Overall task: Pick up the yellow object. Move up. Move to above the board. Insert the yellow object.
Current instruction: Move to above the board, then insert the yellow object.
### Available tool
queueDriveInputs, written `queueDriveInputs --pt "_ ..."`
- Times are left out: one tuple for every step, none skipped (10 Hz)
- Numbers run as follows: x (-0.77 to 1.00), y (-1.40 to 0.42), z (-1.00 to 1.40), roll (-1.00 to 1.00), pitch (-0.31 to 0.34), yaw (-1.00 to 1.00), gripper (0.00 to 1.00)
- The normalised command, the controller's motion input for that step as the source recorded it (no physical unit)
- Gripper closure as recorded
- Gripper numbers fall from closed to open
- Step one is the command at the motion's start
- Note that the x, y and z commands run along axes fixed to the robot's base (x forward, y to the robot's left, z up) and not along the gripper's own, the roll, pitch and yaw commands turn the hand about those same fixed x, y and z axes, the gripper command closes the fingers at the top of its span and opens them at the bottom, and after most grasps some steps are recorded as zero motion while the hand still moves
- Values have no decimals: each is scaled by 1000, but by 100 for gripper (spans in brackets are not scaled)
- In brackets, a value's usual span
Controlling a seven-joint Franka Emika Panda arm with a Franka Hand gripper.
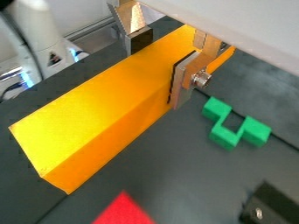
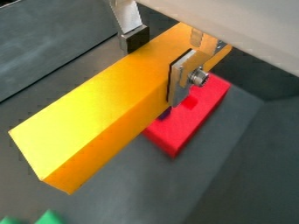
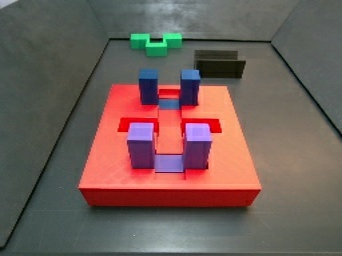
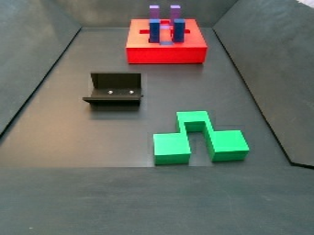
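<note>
The yellow object (image 1: pixel 100 109) is a long yellow-orange bar, seen in both wrist views (image 2: pixel 100 114). My gripper (image 1: pixel 162 63) is shut on it across its width near one end, with a dark pad on each long side (image 2: pixel 158 59). The bar is held off the floor. In a wrist view the red board (image 2: pixel 187 122) lies below the bar; a red corner (image 1: pixel 126 210) shows in a wrist view too. Both side views show the board (image 3: pixel 120 160) (image 4: pixel 166 53) with blue-purple posts (image 3: pixel 140 140). The gripper and the bar are out of both side views.
A green notched block (image 1: pixel 237 125) lies on the dark floor, seen in both side views (image 3: pixel 158 42) (image 4: pixel 196 136). The dark fixture (image 3: pixel 219 64) (image 4: pixel 114 90) stands between it and the board. Grey walls enclose the floor.
</note>
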Motion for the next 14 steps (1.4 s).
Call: queueDriveInputs --pt "931 -1400 179 17 178 15 100" --pt "953 -1400 183 7 152 17 100" --pt "1015 -1400 194 23 152 15 100" --pt "708 -938 137 49 155 12 100" --pt "403 -472 75 83 160 10 100" --pt "288 -324 65 64 136 9 100" --pt "138 -172 46 45 72 12 100" --pt "189 -126 -260 0 -53 -14 100" --pt "214 -434 -637 17 -107 54 100" --pt "0 -537 -983 30 -131 0 100" --pt "0 -523 -991 0 -123 0 100" --pt "0 -371 -891 0 -170 31 100" --pt "89 -183 -843 -29 -194 129 100" --pt "91 -49 -869 0 -184 174 100"
